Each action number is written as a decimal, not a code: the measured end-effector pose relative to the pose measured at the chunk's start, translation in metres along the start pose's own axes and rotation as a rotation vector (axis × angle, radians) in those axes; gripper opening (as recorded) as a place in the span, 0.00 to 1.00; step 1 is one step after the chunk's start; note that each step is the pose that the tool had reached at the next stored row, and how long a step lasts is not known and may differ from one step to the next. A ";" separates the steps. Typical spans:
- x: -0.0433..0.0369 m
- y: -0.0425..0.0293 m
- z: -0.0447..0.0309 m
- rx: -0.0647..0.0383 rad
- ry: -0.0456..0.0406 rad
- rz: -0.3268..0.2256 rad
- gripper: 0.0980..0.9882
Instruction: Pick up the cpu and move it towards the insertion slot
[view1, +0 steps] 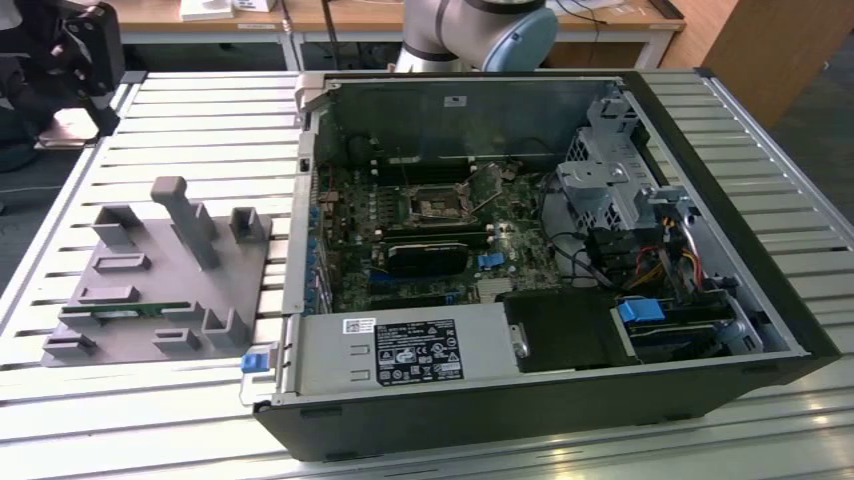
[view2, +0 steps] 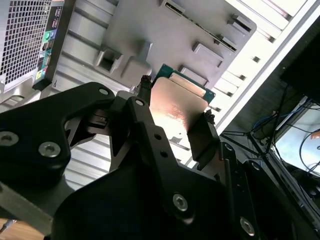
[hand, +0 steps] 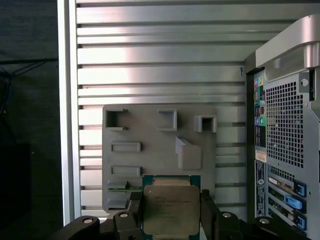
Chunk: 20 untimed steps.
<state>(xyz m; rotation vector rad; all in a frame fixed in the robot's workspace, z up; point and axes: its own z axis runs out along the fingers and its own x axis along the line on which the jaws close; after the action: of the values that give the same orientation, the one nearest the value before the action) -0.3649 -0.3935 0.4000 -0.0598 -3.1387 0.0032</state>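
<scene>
Square silvery cpu (hand: 169, 210) sits within the gripper (view2: 177, 100); beyond it, grey plastic tray (hand: 150, 130) on the desk (hand: 150, 50), computer case (hand: 285, 125) alongside.

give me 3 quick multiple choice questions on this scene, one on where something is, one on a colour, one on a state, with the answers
1. Where is the cpu?
A on a chair
B between the gripper's fingers
C in a person's hand

2. What colour is the fixture plate?
A grey
B red
C yellow

3. How is the computer case?
A side open, insides showing
B shut all round
C wrapped in plastic

Answers:
1 B, the fingers clamp it on two sides in both wrist views.
2 A, it is plain grey throughout.
3 A, the exterior view looks straight into it.
</scene>
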 end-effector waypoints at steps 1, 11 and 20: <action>-0.0022 0.0001 0.0000 0.000 0.0000 0.000 0.50; -0.0232 0.0013 0.0000 0.000 0.0000 0.000 0.50; -0.0402 0.0025 -0.0001 0.000 0.0000 0.000 0.50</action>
<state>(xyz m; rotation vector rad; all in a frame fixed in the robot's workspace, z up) -0.3247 -0.3925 0.3999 -0.0598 -3.1388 0.0031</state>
